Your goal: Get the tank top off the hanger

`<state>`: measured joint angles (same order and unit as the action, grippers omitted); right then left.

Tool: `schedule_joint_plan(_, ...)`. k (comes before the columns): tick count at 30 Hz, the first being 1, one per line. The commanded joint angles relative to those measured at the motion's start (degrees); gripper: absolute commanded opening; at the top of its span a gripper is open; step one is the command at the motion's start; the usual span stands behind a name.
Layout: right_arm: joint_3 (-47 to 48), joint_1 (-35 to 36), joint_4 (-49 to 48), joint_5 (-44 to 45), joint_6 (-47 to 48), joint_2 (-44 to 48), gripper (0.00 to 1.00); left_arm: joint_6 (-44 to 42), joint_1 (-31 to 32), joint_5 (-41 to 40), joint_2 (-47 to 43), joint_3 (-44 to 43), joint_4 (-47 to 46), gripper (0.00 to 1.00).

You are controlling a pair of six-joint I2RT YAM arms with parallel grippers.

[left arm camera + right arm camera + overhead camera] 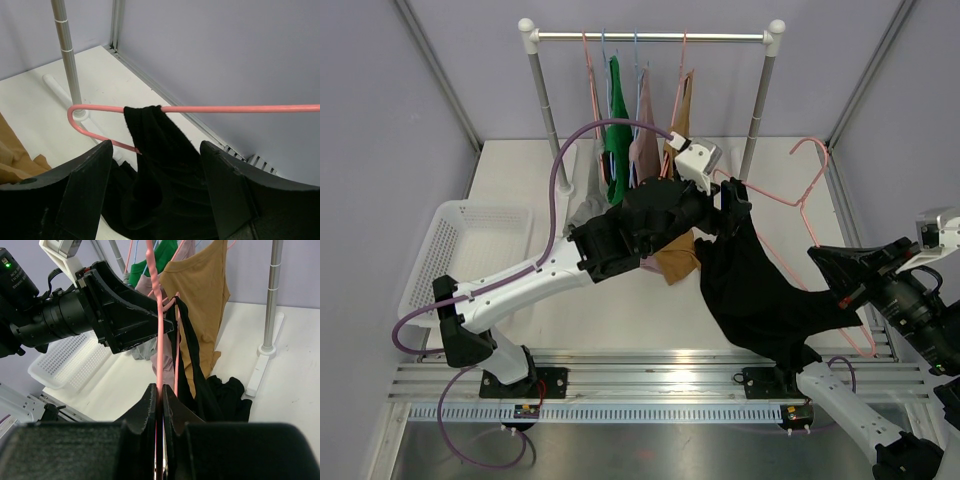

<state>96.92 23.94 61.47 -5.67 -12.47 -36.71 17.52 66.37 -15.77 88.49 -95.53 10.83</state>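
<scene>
matt black cloth on the tank top (760, 300); smooth glossy pink on the hanger (240, 108); shiny metal on the rail (650, 37); white latticed plastic on the basket (485, 207).

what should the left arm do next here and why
Probably close the left gripper on the strap of the tank top: its jaws stand open either side of the strap, which is draped over the pink hanger, while the right gripper pinches the hanger steady.

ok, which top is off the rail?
The black tank top on the pink wire hanger; the rest hang from the metal rail.
</scene>
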Motion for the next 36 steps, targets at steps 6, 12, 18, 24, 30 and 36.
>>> schedule_joint_plan(6,-0.4,-0.2,-4.7,-2.5,-0.6,0.3,0.00,2.1,-1.2,2.0,-0.1,-1.7,-3.8,0.56)
schedule_joint_plan(12,-1.3,-0.2,-5.0,-1.4,-0.5,0.9,0.00,2.3,-1.7,1.1,0.3,-1.2,-3.4,0.33)
schedule_joint_plan(18,-3.4,-0.1,-5.2,-0.7,0.1,1.5,0.00,3.4,-2.6,-3.8,-0.3,-1.4,-0.4,0.00)
schedule_joint_plan(24,-7.6,-0.2,-4.0,-6.6,2.8,5.0,0.00,6.0,-3.2,-20.6,-5.8,2.9,6.6,0.00)
schedule_joint_plan(30,-11.7,-0.1,-6.1,-14.2,4.8,10.9,0.00,14.2,-8.7,-24.9,-12.5,11.2,14.5,0.00)
schedule_joint_plan(36,-12.9,-0.1,-8.9,-17.4,5.1,12.9,0.00,16.3,-11.9,-19.4,-19.0,17.5,15.5,0.00)
